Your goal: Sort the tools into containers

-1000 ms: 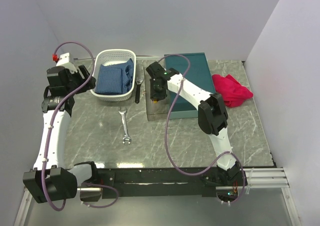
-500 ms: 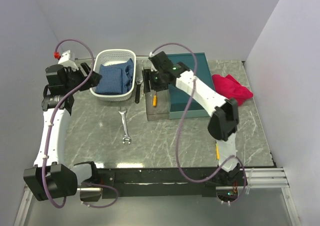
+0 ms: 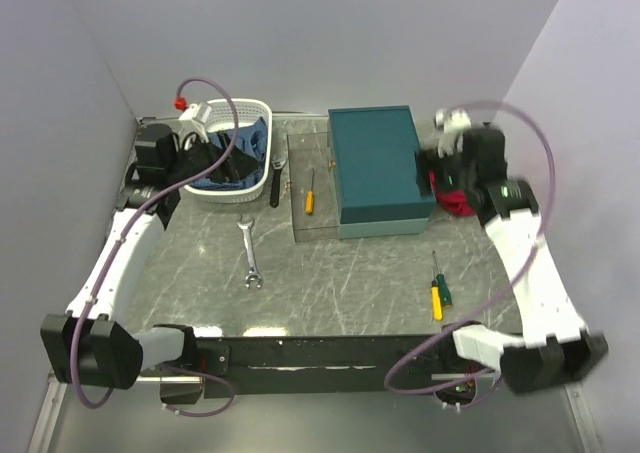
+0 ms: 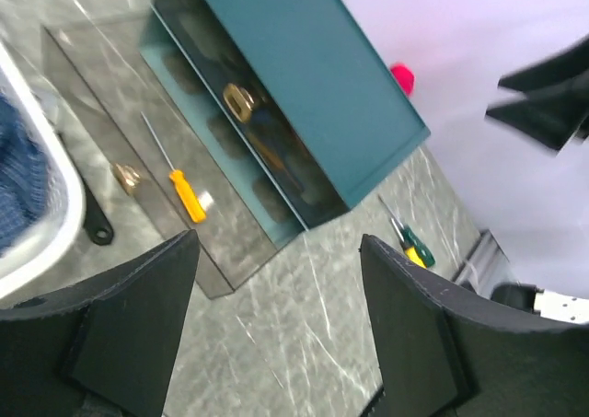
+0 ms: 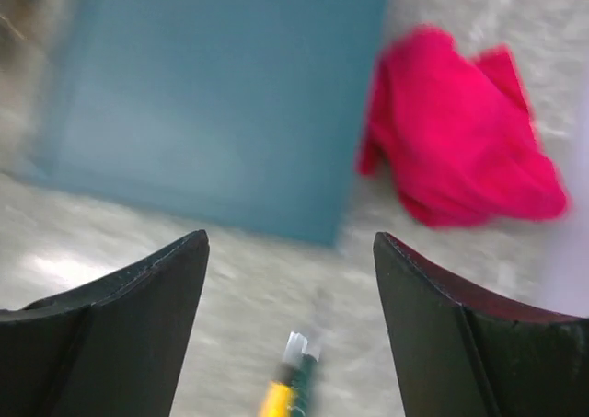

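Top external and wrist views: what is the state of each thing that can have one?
left hand: open, empty.
right hand: open, empty.
teal box: lower drawer pulled open.
grey tray: the box's lower drawer, holding one screwdriver.
orange-handled screwdriver: lying in the tray.
yellow and green screwdrivers: lying on the table.
silver spanner: lying on the table.
red cloth: crumpled.

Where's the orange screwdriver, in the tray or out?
In: the orange screwdriver lies flat inside the grey tray, left of the teal box.
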You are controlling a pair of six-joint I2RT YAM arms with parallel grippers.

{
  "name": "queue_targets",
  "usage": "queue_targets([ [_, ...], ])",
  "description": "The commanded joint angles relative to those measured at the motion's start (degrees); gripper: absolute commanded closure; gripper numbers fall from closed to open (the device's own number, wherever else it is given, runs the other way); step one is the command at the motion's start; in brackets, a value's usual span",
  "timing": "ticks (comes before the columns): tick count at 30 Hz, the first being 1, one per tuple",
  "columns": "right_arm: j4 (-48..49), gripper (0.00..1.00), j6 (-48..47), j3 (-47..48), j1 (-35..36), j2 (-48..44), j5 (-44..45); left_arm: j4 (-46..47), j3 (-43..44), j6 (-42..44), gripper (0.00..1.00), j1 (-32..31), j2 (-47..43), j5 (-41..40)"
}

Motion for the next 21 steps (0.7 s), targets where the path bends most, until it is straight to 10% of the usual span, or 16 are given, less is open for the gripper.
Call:
queue_targets([
  [1,-2.9,0.18,-20.2,-18.0,-2.6,-14.8,-1.2,1.1,1.2,1.9,0.25,-1.0,4.4,0.7],
  [8,-10.3,0.17,-33.8,-38.0,-2.9,-31.3,-1.2,-1.8,7.9,5.1,0.25,-1.0,11.9,-4.9],
  [21,-9.4,0.26,-37.0,-42.7,-15.5,-9.3,-1.8,-3.7,12.4,7.3,0.26,-1.0,18.5,-7.9],
])
